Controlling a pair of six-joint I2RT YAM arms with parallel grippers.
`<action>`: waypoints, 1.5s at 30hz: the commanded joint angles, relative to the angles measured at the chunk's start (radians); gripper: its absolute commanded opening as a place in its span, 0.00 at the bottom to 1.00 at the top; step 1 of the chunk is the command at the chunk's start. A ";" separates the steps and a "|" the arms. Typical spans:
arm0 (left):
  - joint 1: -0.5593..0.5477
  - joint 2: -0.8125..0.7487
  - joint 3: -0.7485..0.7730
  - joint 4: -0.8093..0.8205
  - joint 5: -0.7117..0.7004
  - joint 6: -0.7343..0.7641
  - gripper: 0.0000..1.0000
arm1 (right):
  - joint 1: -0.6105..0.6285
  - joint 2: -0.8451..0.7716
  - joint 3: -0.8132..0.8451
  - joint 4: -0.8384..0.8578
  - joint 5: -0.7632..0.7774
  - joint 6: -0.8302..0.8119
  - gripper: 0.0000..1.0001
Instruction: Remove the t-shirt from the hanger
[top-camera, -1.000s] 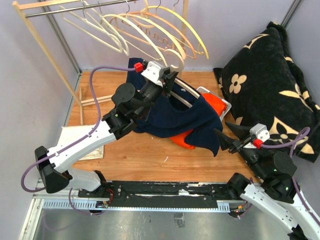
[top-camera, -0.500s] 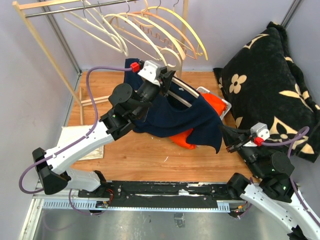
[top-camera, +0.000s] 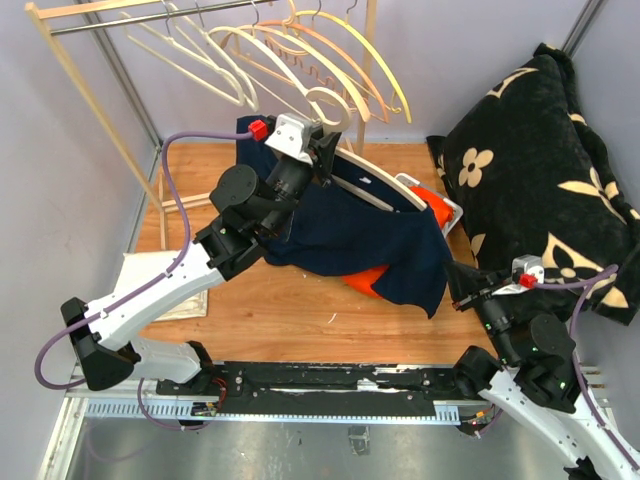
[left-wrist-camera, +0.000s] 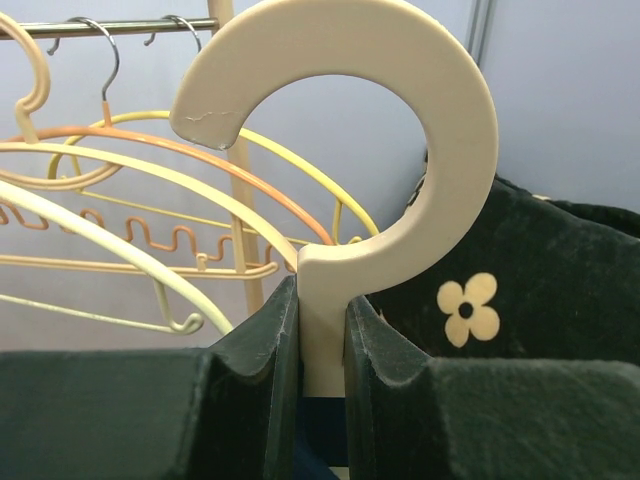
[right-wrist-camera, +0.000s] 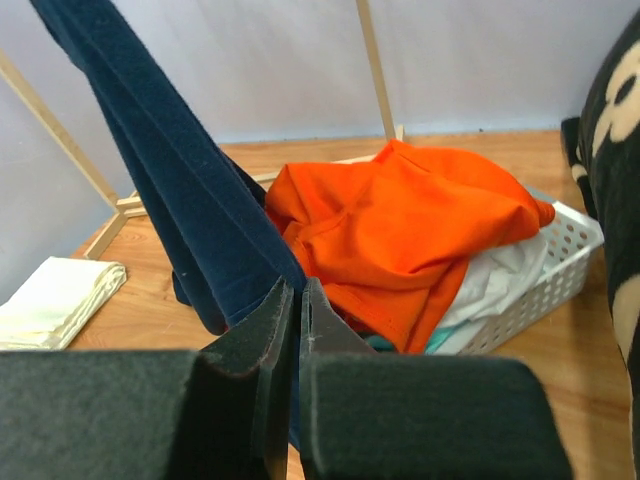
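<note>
Two grippers, both closed. L gripper (left-wrist-camera: 322, 330) is clamped on the neck of the cream hanger (left-wrist-camera: 440, 110), just under its big hook, holding it up above the table (top-camera: 280, 310) w/ fingers (left-wrist-camera: 250, 370) on either side. Navy t-shirt (top-camera: 350, 235) is on that hanger, draped down & to the right, its low corner hanging over the orange garment (right-wrist-camera: 400, 230) in the white basket (right-wrist-camera: 560, 270). R gripper (right-wrist-camera: 298, 300) is low at that corner, jaws pressed together w/ no gap. The hem meets the tips, but can't tell if any cloth is nipped btwn them. Rack of spare hangers (top-camera: 300, 50) is behind, floral cushion (top-camera: 540, 150) to the right.
</note>
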 joint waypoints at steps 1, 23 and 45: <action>0.007 -0.039 0.052 0.079 -0.032 -0.001 0.00 | 0.020 0.006 -0.019 -0.080 0.092 0.092 0.01; 0.006 -0.080 0.020 0.052 0.059 -0.031 0.00 | 0.020 0.046 -0.038 -0.070 0.084 0.056 0.31; 0.006 -0.055 -0.170 0.041 0.159 -0.088 0.01 | 0.020 0.125 0.272 -0.085 -0.050 -0.251 0.63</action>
